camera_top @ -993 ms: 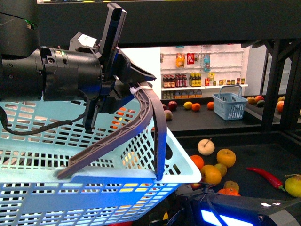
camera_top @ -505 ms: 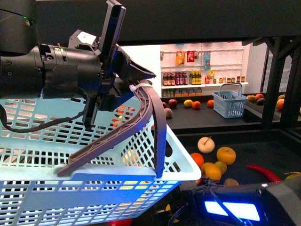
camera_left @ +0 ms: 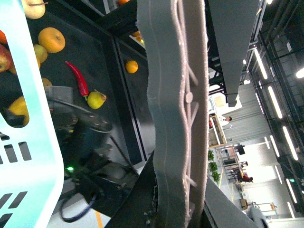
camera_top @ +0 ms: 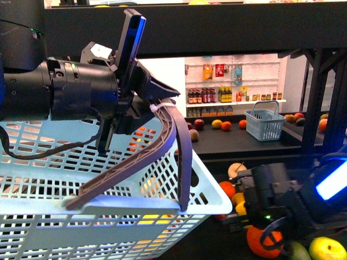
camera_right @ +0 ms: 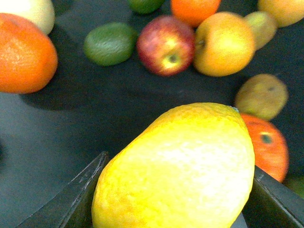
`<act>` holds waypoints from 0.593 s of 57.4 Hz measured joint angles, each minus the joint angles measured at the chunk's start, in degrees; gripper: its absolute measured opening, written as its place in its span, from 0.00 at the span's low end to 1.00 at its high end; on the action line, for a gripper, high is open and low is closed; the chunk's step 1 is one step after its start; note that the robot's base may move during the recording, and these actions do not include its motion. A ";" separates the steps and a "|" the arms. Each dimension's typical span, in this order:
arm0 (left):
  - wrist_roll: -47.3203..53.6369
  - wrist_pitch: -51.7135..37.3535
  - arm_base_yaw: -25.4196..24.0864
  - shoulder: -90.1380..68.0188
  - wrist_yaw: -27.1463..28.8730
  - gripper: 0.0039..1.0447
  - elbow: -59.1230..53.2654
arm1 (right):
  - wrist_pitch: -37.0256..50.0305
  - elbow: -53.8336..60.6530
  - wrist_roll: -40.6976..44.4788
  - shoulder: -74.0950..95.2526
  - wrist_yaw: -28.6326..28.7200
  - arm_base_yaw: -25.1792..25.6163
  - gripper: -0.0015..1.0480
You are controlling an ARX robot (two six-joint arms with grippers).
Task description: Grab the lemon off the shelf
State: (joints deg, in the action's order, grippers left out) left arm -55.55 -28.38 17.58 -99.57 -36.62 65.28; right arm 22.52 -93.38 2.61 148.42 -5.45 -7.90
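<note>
Lemon [camera_right: 175,166] pinched in the right claw [camera_right: 171,209], one black finger [camera_right: 71,199] pressed to each flank of the fruit (skin bright yellow, faintly pebbled). Filling the whole gap between the fingers and bulging out past the fingertips. Contact with the dark tray of the shelf [camera_right: 71,123] beneath the claw: impossible to tell from the wrist view.

Ahead of the claw, on the same tray, loose fruit: red apple [camera_right: 166,45] straight beyond the fingertips, dark green fruit [camera_right: 110,43] just beside it, golden apple [camera_right: 223,43] just beside it on the other flank, big orange [camera_right: 23,52] further out past the green one. Closer in, a second orange [camera_right: 266,145] peeping from behind the lemon, near one finger, with a dull brownish fruit [camera_right: 261,97] just beyond that.

From the front, right claw low over the fruit on a lower level, well apart from the left claw [camera_top: 154,103]. Left claw clamped tight on the grey handle [camera_top: 186,162] of a pale blue basket [camera_top: 108,216], the basket hanging tilted beneath that claw. From the left wrist, handle running straight out between the fingers (very close, filling the middle of the view), a red chilli [camera_left: 78,78] and a yellow-green fruit [camera_left: 96,99] on black tray far beyond.
</note>
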 joint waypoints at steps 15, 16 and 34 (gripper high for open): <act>0.00 0.00 0.00 0.00 0.00 0.10 0.00 | 2.62 16.09 -0.87 -20.33 6.69 6.01 0.67; 0.00 0.00 0.00 0.00 0.00 0.10 0.00 | 2.58 16.44 -1.31 -21.18 6.93 6.08 0.67; 0.00 0.02 0.00 0.00 0.02 0.10 0.00 | 0.98 25.68 -10.64 -43.08 14.62 1.40 0.67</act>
State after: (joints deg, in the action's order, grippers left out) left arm -55.55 -28.36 17.58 -99.57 -36.60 65.28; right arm 23.51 -67.70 -8.03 105.34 9.17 -6.50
